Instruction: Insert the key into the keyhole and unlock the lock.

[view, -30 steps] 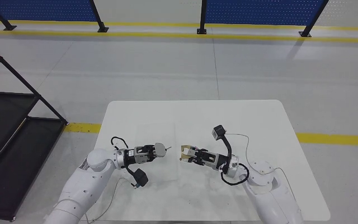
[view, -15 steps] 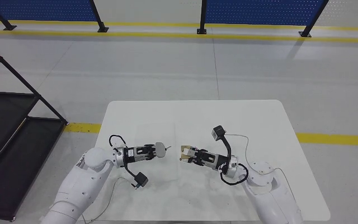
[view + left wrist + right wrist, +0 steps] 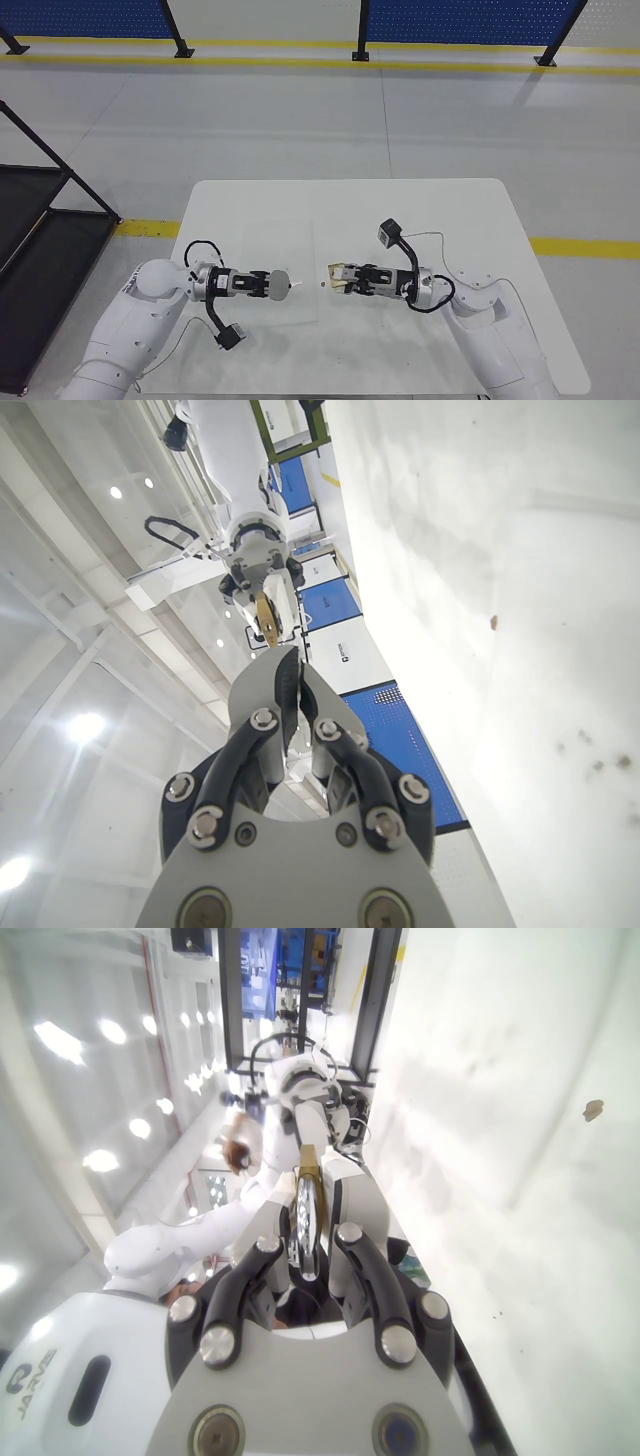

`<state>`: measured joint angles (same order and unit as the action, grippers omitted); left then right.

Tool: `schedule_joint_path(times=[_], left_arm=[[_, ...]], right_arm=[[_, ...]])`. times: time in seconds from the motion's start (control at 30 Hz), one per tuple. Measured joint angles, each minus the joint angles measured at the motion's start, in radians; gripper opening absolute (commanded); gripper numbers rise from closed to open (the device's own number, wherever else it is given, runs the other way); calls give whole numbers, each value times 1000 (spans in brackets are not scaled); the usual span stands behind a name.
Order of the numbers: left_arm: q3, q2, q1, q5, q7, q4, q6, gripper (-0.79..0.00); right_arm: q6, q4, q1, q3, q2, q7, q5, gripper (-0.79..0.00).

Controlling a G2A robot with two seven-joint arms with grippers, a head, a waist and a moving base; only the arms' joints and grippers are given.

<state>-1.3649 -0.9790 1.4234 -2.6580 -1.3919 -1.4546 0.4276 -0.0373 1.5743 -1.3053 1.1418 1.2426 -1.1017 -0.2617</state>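
L pincer (image 3: 284,285): mine, low over the near half of the table, left of centre. Tips pressed together, pinching the key.
L pincer, wrist cam (image 3: 296,665): black pads meet at the tips. Thin gap seen between them below the tips.
Key (image 3: 297,288): thin sliver poking out past my L tips, aimed at the lock. From my L wrist cam it's hidden btwn the pads.
R pincer (image 3: 340,278): mine, right of centre, facing the L one. Clamped on the lock from both sides.
Lock (image 3: 307,1178): brass body btwn my R fingers, held clear of the table. Narrow brass end faces my L pincer.
Shackle (image 3: 306,1238): silver, lies back toward my R palm.
Key vs lock: near, tip to end, roughly in line, not touching. Keyhole too small to make out.
Table (image 3: 450,215): white top.
Speck (image 3: 592,1109): small tan crumb on the table, near both pincers.
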Motion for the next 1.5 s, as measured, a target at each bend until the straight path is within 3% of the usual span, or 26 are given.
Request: schedule_joint_path(times=[0.73,1.5], left_arm=[[74,29,-17,71,27,-29,28,-785],[122,50,-32,57,70,-33,70,-785]], right_arm=[[-53,9,12,-76,-6,69,38,-785],[-43,39,10,-107,-20,78,58,-785]])
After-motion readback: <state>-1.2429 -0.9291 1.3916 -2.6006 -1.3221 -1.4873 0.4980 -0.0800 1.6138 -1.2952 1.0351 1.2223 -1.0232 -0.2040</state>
